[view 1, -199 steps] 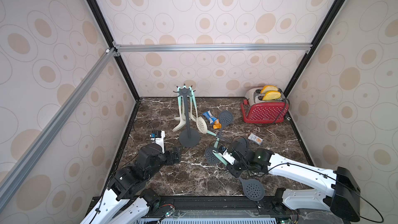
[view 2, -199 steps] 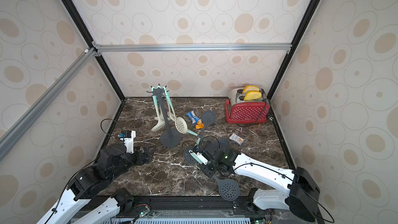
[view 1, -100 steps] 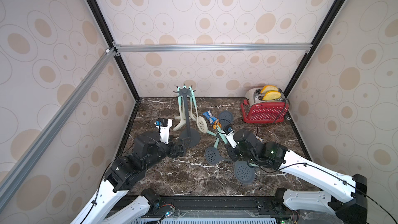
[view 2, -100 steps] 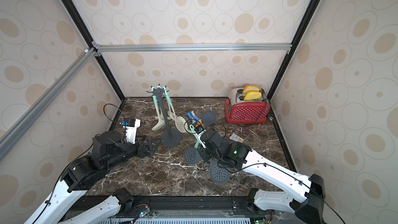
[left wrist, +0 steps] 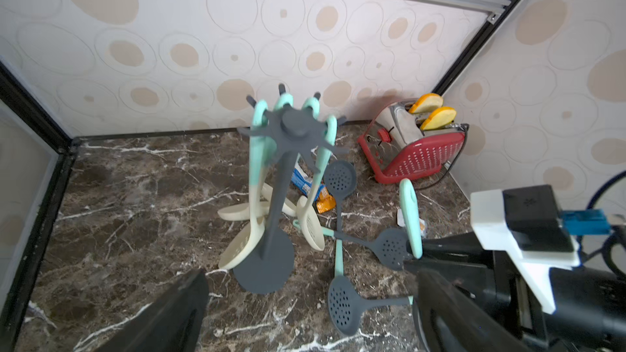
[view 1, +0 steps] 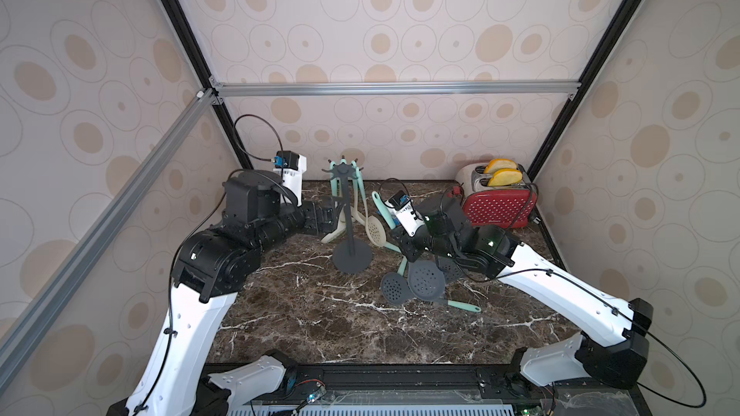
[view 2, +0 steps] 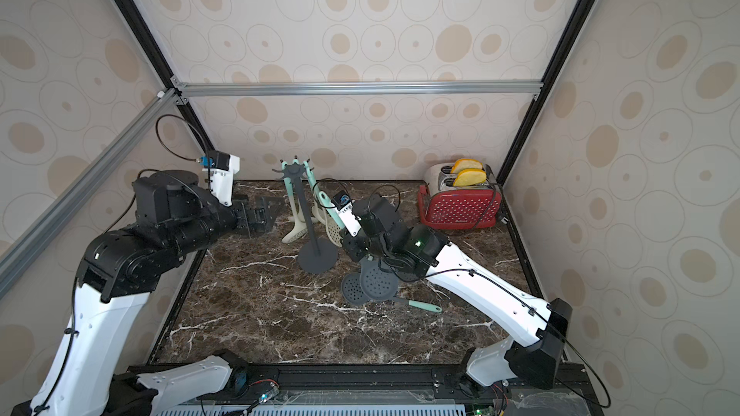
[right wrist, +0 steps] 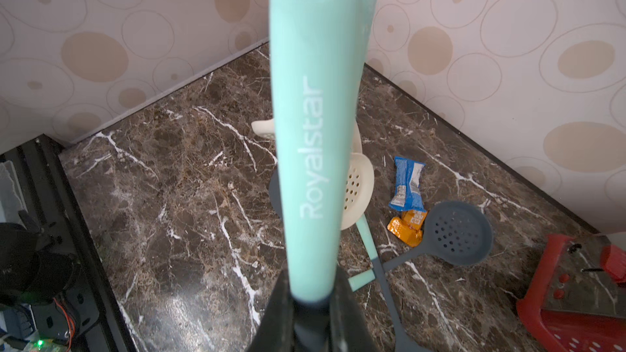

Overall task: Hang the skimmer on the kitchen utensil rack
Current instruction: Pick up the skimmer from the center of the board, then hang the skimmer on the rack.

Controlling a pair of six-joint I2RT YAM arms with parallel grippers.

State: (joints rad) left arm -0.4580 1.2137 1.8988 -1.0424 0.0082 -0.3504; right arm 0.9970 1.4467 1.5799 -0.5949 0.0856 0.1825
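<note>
Right wrist view looks along the skimmer (right wrist: 315,130), a tool with a long mint-green handle and a round, dark grey perforated head. The right gripper (right wrist: 311,294) is clamped tight on the lower end of that handle.

In both top views the right arm slopes up from the front toward the right side of the kitchen utensil rack (view 1: 349,230), a dark grey stand with a round base, thin pole and star-shaped crown of hooks. Its wrist holds the handle upward and tilted toward the crown. The handle's end is near the hooks but on none of them, and the head hangs below the gripper.

The left arm, bent at the elbow, reaches level toward the rack's left side. The left gripper (view 2: 262,216) has its jaws spread wide around nothing, apart from the pole.

Three other dark grey skimmers (left wrist: 342,303) lie crossed on the brown marble tabletop (view 1: 320,314) just right of the rack's base. Four cream-headed utensils (left wrist: 237,248) with mint handles hang from the rack. Two snack packets, one blue (right wrist: 408,184) and one orange (right wrist: 408,230), lie behind and right of the rack. Farther right of the rack, a red toaster (view 1: 498,208) holds two bread slices (view 1: 502,178) in its slots.
</note>
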